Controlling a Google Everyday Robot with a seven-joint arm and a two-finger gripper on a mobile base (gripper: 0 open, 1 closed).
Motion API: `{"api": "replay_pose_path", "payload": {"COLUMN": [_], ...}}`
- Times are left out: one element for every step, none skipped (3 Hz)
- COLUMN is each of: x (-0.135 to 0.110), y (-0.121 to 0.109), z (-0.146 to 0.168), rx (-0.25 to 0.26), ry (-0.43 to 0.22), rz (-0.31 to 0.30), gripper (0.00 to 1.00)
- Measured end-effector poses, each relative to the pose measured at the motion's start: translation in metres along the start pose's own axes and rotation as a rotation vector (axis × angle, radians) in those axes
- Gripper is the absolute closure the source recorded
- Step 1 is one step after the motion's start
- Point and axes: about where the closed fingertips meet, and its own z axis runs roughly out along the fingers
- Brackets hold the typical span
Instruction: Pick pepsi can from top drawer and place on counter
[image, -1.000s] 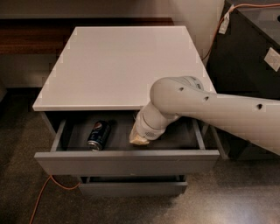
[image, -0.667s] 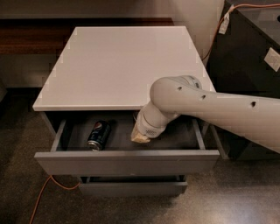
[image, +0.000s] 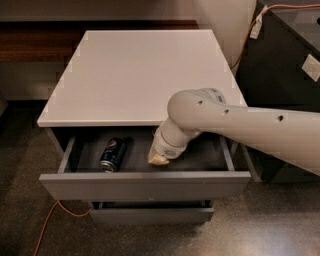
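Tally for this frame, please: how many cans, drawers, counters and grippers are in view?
Cans: 1, the pepsi can, lying in the top drawer.
Drawers: 2, the top drawer and a lower drawer.
Counters: 1, the counter.
Grippers: 1, the gripper, inside the top drawer, apart from the can.
Total: 5.

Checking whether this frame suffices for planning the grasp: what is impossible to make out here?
Camera view:
- drawer's rear: hidden under the counter.
- arm's base: cut off at the right edge.
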Motion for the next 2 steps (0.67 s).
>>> {"api": "replay_pose_path", "payload": {"x": [-0.006, -0.009], "y": [0.018, 0.041], "z": [0.000, 0.001], "rx": [-0.035, -0.081], "ry": [-0.008, -0.012], "rz": [-0.002, -0.001], "gripper": [1.00, 1.00]}}
